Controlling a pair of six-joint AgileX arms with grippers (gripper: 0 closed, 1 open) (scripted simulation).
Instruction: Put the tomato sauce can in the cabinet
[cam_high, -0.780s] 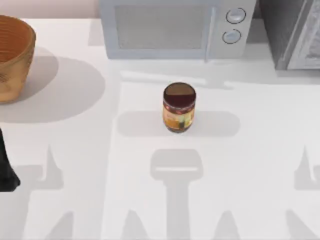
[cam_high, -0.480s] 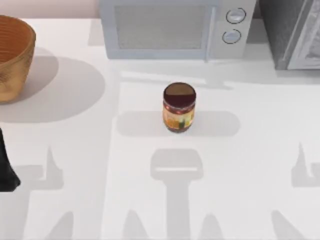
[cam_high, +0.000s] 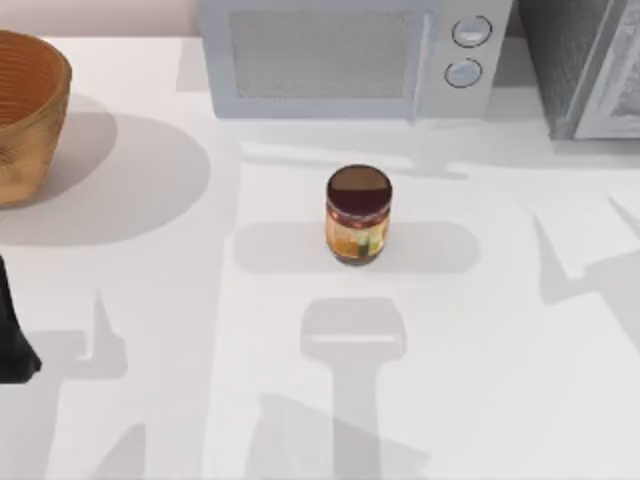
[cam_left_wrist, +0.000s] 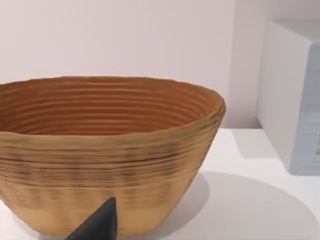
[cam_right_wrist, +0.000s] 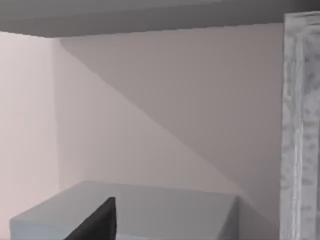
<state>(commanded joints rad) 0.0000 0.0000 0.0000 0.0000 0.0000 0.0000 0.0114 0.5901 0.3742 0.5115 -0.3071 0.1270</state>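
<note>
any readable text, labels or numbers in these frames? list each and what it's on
None can be read.
Tomato sauce can: the yellow-orange label carries print, too blurred to read.
Microwave: two round knobs, no legible markings.
Cabinet and basket: no text visible.
</note>
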